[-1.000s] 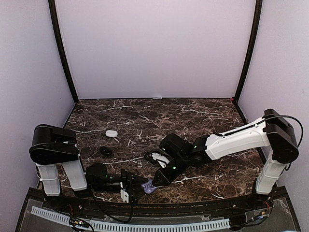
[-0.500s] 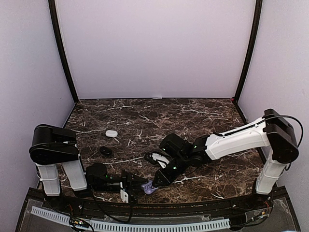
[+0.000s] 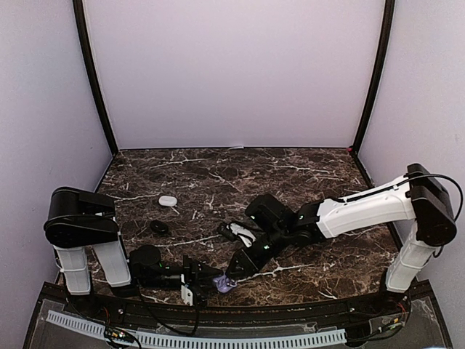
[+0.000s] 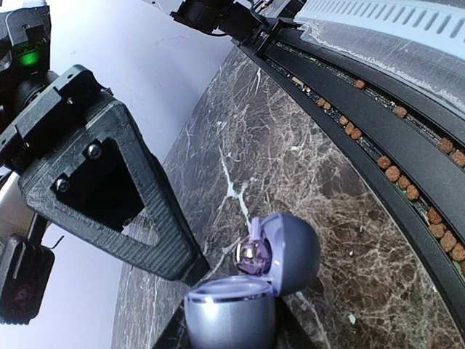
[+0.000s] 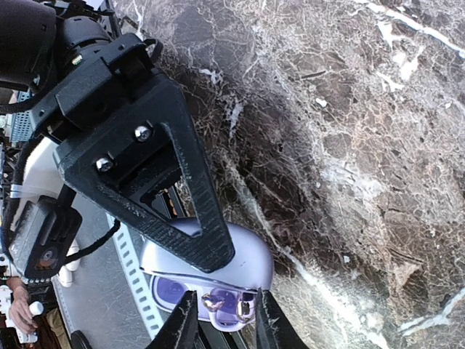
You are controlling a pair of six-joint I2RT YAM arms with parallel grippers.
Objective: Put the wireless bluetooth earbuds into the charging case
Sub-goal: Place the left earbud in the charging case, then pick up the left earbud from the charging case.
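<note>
My left claw (image 3: 207, 278) is clamped on the open purple charging case (image 4: 236, 311) to hold it steady, so my right claw (image 5: 224, 323), pinched on the purple earbud (image 5: 224, 301), can drop it into the slot just under its tips.

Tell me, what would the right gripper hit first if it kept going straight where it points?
Most likely the open purple charging case, held by the left gripper; the right gripper hangs right at it, though depth is unclear.
</note>
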